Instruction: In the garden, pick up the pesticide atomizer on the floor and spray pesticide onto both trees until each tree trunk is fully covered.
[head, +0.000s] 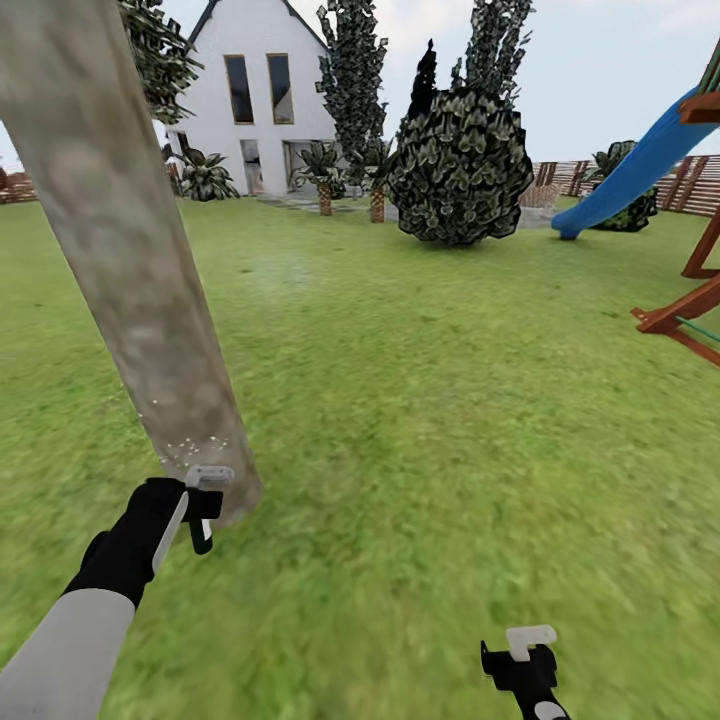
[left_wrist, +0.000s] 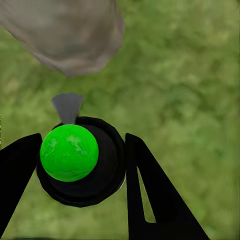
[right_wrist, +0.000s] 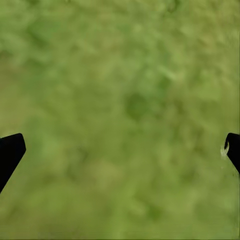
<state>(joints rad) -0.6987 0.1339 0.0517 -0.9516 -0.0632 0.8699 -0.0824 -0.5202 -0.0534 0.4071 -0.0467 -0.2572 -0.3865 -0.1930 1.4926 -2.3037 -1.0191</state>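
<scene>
A thick, mottled grey-brown tree trunk (head: 130, 270) rises from the lawn at the left, leaning slightly. Pale droplets speckle its lower part (head: 190, 445). My left gripper (head: 205, 497) is right at the trunk's base, shut on the pesticide atomizer (left_wrist: 82, 165). The atomizer is a round black bottle with a bright green top, and its grey nozzle (left_wrist: 67, 106) points at the trunk (left_wrist: 70, 35). My right gripper (head: 530, 650) hangs low at the front right over bare grass, open with nothing between its fingers (right_wrist: 10, 152).
Open lawn (head: 430, 400) stretches ahead and to the right. A blue slide (head: 640, 165) on a red-brown wooden frame (head: 690, 300) stands at the right. A round dark bush (head: 460, 165), short palms (head: 325, 175), a white house (head: 255, 90) and a slat fence (head: 560, 175) lie far back.
</scene>
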